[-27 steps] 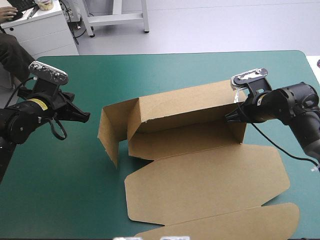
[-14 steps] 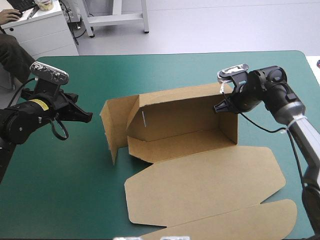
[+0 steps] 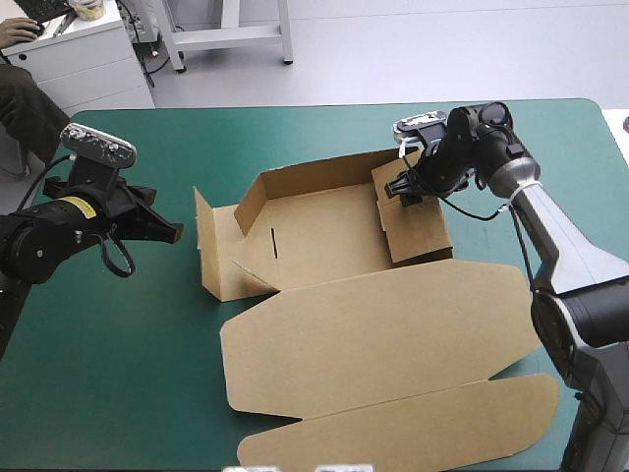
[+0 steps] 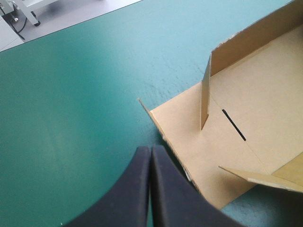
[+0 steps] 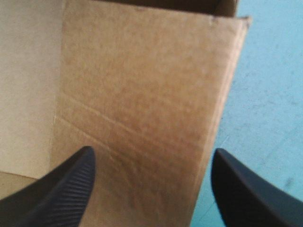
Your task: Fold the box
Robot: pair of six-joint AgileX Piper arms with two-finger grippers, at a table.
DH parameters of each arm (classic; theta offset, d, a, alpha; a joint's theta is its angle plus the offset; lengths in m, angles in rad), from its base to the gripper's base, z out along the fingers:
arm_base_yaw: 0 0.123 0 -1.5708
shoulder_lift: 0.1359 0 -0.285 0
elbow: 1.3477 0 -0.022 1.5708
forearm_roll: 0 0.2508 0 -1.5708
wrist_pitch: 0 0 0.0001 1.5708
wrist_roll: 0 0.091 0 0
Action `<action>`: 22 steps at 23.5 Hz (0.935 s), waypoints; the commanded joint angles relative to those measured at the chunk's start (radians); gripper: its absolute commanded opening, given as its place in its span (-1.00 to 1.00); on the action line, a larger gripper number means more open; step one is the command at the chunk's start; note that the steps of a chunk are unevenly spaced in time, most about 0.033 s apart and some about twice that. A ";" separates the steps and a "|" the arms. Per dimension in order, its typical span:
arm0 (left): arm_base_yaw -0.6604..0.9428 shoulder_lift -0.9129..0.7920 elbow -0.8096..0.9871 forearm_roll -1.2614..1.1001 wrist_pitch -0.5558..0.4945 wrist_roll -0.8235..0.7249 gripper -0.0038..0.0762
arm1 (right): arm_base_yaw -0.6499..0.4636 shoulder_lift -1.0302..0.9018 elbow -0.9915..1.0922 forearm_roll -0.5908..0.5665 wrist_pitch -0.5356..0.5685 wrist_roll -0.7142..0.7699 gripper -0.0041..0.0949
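The left tool (image 3: 169, 233) hung with its black fingers pressed together into 1 point, holding nothing. It was well above and to the left of the box's left end flap (image 3: 208, 258), which stood upright off the desk (image 3: 118, 374).

The box (image 3: 324, 236) sat at the middle of the teal-green cover as a half-raised tray. Its back wall (image 3: 314, 175) was up, a slot (image 3: 274, 243) showed in the floor near the left end, and the lid (image 3: 383, 339) lay flat toward the near edge. At the right end, the right end panel (image 3: 418, 228) leaned inward over the floor. The right tool (image 3: 401, 187) was spread wide with that panel between its 2 fingers; contact could not be made out.

The step in hand looked to be tucking the right end. Done well, it would call for pressing the panel squarely along its crease rather than at 1 corner, so the board would not buckle. The light sheet would likely slide, and the left tool hung too high to brace it.

Room was generous, with bare cover to the left and beyond the back wall. The lid filled the near side, and the right arm ran close to the desk's right edge.
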 commanded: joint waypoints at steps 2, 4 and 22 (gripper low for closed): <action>0.000 -0.022 -0.023 -0.009 -0.048 -0.005 -0.93 | -0.003 -0.102 -0.048 0.003 0.038 -0.007 0.78; 0.000 -0.022 -0.023 -0.009 -0.049 -0.005 -0.93 | -0.013 -0.141 -0.048 0.003 0.034 -0.007 0.77; 0.000 -0.022 -0.023 -0.009 -0.084 -0.005 -0.93 | -0.076 -0.136 -0.046 0.054 0.070 -0.032 0.77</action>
